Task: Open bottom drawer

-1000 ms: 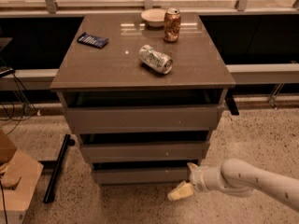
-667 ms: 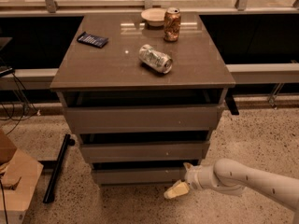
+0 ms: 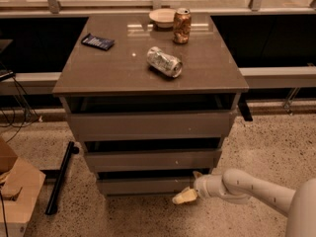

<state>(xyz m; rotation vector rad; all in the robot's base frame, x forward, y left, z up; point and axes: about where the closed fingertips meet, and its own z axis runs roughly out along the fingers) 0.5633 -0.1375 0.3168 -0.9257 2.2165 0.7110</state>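
Note:
The bottom drawer (image 3: 143,184) is the lowest, shortest taupe-grey front of the cabinet, plain and without a handle. It sits about flush under the middle drawer (image 3: 150,159) and the tall top drawer (image 3: 148,125). My gripper (image 3: 188,190) comes in from the lower right on a white arm (image 3: 247,186). It is right at the bottom drawer's right end, one pale finger (image 3: 183,197) near the floor in front of the drawer and another (image 3: 197,175) up at its top edge.
On the cabinet top (image 3: 98,73) lie a crushed silver can (image 3: 164,61), an upright brown can (image 3: 181,25), a pale bowl (image 3: 163,17) and a dark packet (image 3: 98,42). A black bar (image 3: 60,177) lies on the speckled floor at left, next to a cardboard box (image 3: 17,194).
My gripper has moved down and a little left, closer to the bottom drawer's right end. The drawers have not visibly moved.

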